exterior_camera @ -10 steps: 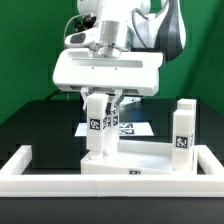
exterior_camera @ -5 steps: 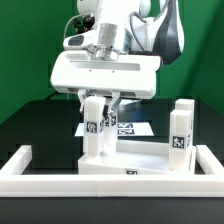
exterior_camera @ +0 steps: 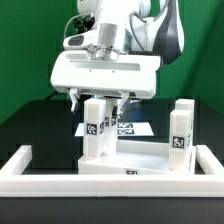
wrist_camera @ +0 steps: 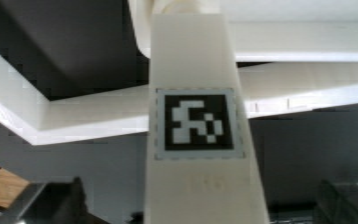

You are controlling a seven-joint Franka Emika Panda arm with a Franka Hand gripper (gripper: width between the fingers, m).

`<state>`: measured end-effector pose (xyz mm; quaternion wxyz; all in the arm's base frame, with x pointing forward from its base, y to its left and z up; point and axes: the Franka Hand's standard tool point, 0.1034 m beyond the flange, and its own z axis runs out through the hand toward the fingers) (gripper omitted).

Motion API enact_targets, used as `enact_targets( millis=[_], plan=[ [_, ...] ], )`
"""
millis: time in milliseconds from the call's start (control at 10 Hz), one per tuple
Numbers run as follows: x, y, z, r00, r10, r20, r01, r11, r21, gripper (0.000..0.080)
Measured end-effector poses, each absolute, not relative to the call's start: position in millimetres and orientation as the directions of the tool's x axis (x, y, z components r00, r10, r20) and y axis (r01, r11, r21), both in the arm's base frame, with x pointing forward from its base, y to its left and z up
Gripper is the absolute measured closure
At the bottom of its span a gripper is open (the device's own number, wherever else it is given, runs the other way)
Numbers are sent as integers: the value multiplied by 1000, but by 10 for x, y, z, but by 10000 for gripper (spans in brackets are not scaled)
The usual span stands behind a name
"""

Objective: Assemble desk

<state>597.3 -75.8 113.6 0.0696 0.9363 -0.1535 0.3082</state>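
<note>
On the tabletop [exterior_camera: 130, 160], four legs stand upright, long axes vertical. The claw [exterior_camera: 96, 102] straddles a leg [exterior_camera: 95, 128] on the exterior view's left, fingers spread, clear of it. The wrist view shows its marker [wrist_camera: 201, 122] close.

The gripper [exterior_camera: 96, 100] has let go; a moment ago its two fingers were pressed tight against the sides of the standing leg [exterior_camera: 96, 128], and now they have sprung apart; one finger [exterior_camera: 73, 100] has moved out toward the exterior view's left, and there is a dark gap between it and the leg where there was none before; the other finger has moved away on the far side too; in the wrist view the leg [wrist_camera: 201, 120] stands free in the middle, with the finger tips far out at each side and not touching it; the leg is now standing by itself.
</note>
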Motion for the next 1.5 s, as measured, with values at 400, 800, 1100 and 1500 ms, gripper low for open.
enact_targets(
  millis=[400, 800, 1100, 1500],
  plan=[
    [5973, -758, 1137, 763, -244, 599, -330, -943, 36, 150],
    [5954, -680, 1416, 827, -329, 455, -343, -938, -54, 150],
    [5973, -675, 1336, 890, -373, 264, -363, -928, -88, 150],
    [5767, -879, 1097, 929, -358, -95, -365, -929, -61, 150]
  ],
)
